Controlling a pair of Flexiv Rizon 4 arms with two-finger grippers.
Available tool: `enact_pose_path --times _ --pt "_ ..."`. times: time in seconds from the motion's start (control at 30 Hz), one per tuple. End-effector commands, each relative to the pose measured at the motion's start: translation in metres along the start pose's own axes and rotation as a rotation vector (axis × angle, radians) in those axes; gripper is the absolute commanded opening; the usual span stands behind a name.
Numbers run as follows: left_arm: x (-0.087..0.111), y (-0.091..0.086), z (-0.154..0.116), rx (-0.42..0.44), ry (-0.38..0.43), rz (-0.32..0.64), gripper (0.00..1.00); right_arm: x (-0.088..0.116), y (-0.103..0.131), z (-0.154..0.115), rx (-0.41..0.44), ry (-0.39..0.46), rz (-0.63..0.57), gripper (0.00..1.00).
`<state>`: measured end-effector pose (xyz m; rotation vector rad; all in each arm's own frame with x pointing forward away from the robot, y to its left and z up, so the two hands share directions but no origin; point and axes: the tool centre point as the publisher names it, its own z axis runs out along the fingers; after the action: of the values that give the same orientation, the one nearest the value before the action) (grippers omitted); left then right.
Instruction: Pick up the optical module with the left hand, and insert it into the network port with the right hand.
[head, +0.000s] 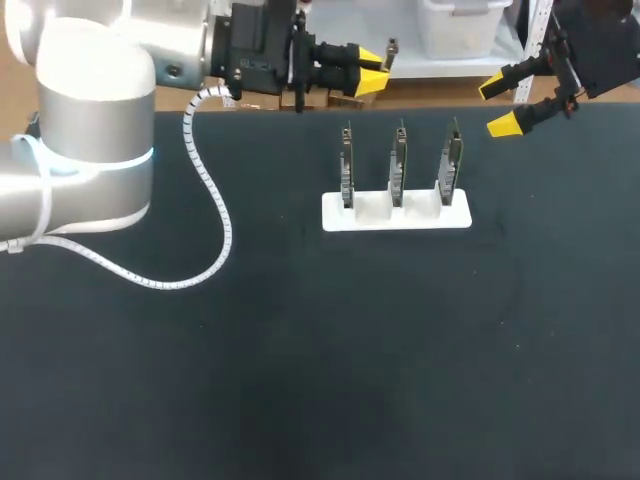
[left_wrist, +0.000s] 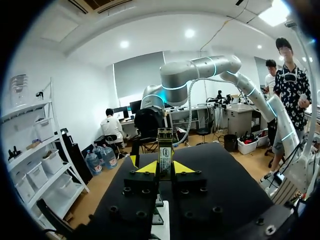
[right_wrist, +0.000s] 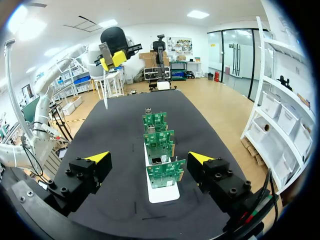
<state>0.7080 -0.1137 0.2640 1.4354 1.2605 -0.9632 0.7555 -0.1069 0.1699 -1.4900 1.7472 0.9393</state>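
My left gripper (head: 372, 70) hovers above the table's far edge, shut on the optical module (head: 391, 48), a slim metal piece sticking out past its yellow tips. In the left wrist view the module (left_wrist: 165, 149) stands upright between the pads of the left gripper (left_wrist: 165, 168). A white holder (head: 396, 213) carries three upright green circuit boards (head: 398, 165). My right gripper (head: 498, 106) is open at the far right, up off the table. From its wrist view the right gripper (right_wrist: 149, 158) is wide open over the nearest board (right_wrist: 165, 172), not touching it.
The black table mat (head: 300, 350) spreads wide in front of the holder. My left arm's white coiled cable (head: 205, 200) hangs over the mat's left part. In the right wrist view the left gripper (right_wrist: 114, 58) shows beyond the row of boards.
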Motion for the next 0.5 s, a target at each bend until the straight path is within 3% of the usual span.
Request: enact_pose_path --times 0.03,0.4,0.5 --pt "0.001 0.004 -0.002 0.011 0.0 0.0 0.0 0.0 0.001 0.0 0.003 0.0 -0.001 1.0" --pt "0.001 0.004 -0.002 0.011 0.0 0.0 0.0 0.0 0.001 0.0 0.003 0.0 -0.001 1.0" --pt "-0.005 0.018 0.008 -0.03 -0.004 0.029 0.0 0.0 0.001 0.0 0.003 0.0 -0.001 1.0"
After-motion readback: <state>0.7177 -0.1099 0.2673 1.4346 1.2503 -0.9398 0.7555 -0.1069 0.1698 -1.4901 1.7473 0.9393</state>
